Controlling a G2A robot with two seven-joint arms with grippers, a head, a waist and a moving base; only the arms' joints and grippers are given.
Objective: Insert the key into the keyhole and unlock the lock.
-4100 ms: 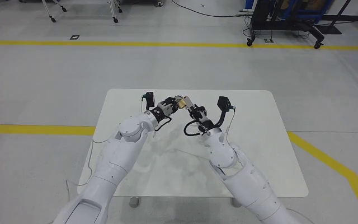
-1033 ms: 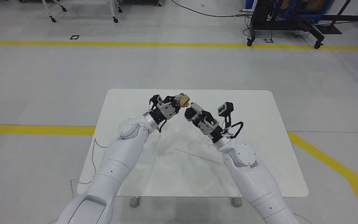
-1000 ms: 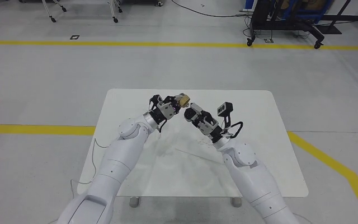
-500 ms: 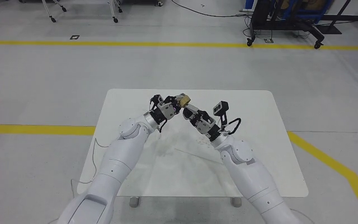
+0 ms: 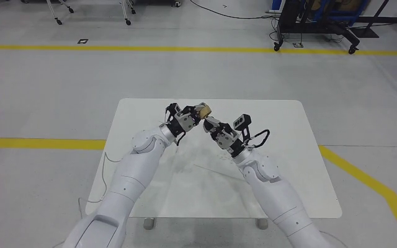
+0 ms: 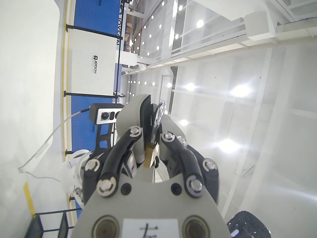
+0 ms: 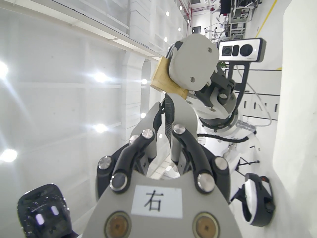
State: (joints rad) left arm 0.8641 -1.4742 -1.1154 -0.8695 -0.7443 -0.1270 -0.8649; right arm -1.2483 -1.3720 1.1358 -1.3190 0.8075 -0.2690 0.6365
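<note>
Above the far middle of the white table, my left gripper is shut on the brass lock. In the left wrist view the left gripper has the lock between its fingers, the silver shackle toward their tips and the brass body nearer the palm. My right gripper is just right of and nearer than the lock. In the right wrist view the right gripper is shut, with no key to be seen between the pads. Its tip sits right under the lock, which juts from the left gripper's finger.
Both arms slant in over the table's middle and meet near its far edge. Each wrist camera sticks out beside its gripper: the right one and the left one. The table's right half carries nothing.
Four seconds ago the right gripper was up against the lock. A second ago it stood about where it is now. It has since shut, just beside the lock. The left gripper has risen a little and turned.
</note>
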